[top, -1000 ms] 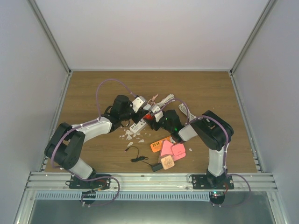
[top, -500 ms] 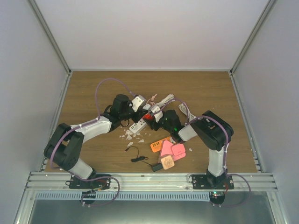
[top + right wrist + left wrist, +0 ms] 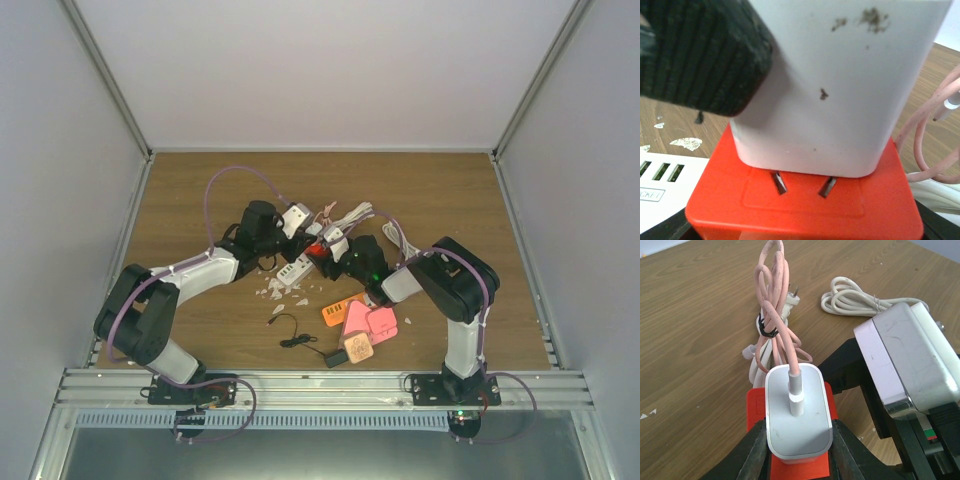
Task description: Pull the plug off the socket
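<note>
The white plug [image 3: 797, 415] with its pink cable [image 3: 775, 305] sits in the red socket [image 3: 805, 205]. My left gripper [image 3: 799, 440] is shut on the plug, with a black finger [image 3: 756, 450] pressed on each side. In the right wrist view the plug [image 3: 840, 90] stands slightly raised, and two empty slots [image 3: 779, 183] show in the socket face. My right gripper [image 3: 805, 232] is shut on the socket from below, with only its black edges showing. From above, both grippers meet at the socket [image 3: 317, 250] mid-table.
A white power strip [image 3: 292, 270] lies just left of the socket, with white scraps [image 3: 280, 290] beside it. A coiled white cable [image 3: 855, 297] lies beyond it. Nearer the bases lie an orange power strip, pink pieces [image 3: 368, 322], a wooden block [image 3: 358, 347] and a black lead [image 3: 295, 335].
The left wrist has crept very slightly toward the far side and its purple cable loop has shifted a little. Both grips look unchanged.
</note>
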